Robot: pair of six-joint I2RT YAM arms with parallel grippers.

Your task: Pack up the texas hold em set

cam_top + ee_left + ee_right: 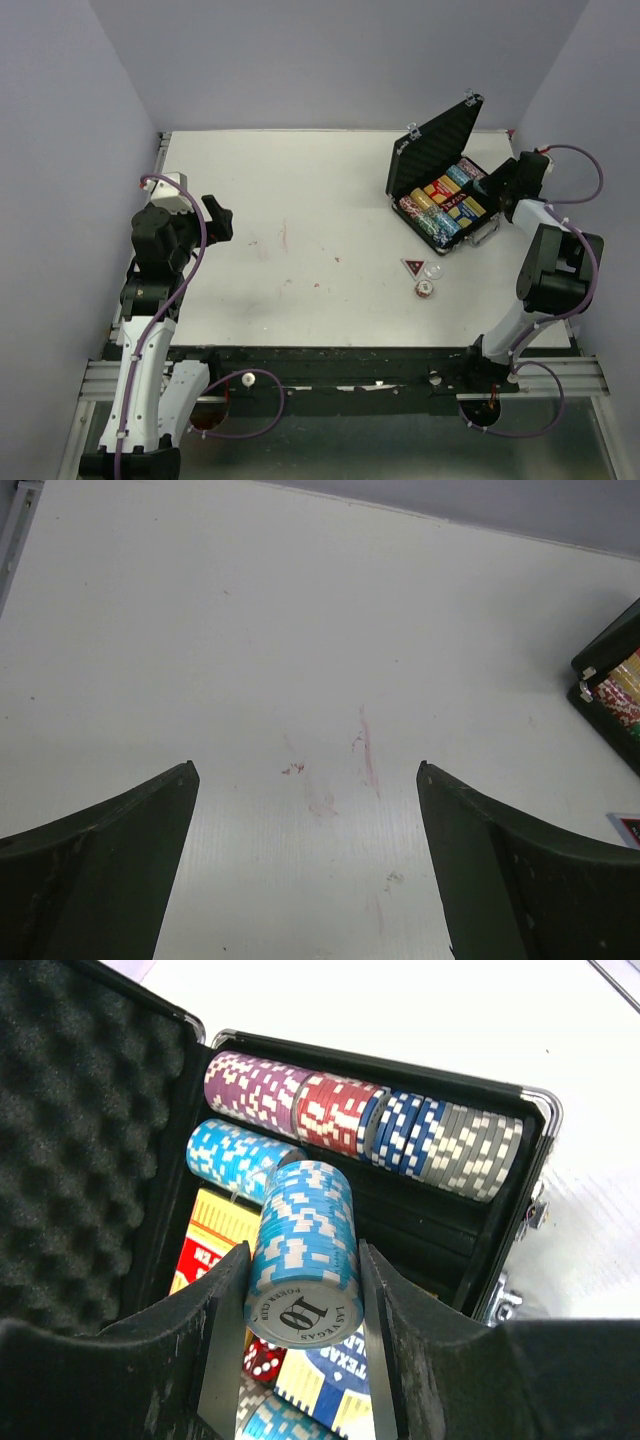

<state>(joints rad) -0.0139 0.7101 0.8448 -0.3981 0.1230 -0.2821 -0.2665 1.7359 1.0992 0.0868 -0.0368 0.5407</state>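
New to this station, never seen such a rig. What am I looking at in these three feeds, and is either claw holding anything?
Two robot arms sit at the near edge of a white table. The overhead view looks down from behind them; the other two come from a camera on each wrist, so the dark wedges there are that arm's own fingers. The left gripper is open over bare table, holding nothing. The right gripper is shut on a roll of light-blue poker chips above the open black foam-lined case, which holds coloured chip rows. A dark triangular marker, a clear disc and a small chip stack lie on the table outside the case.
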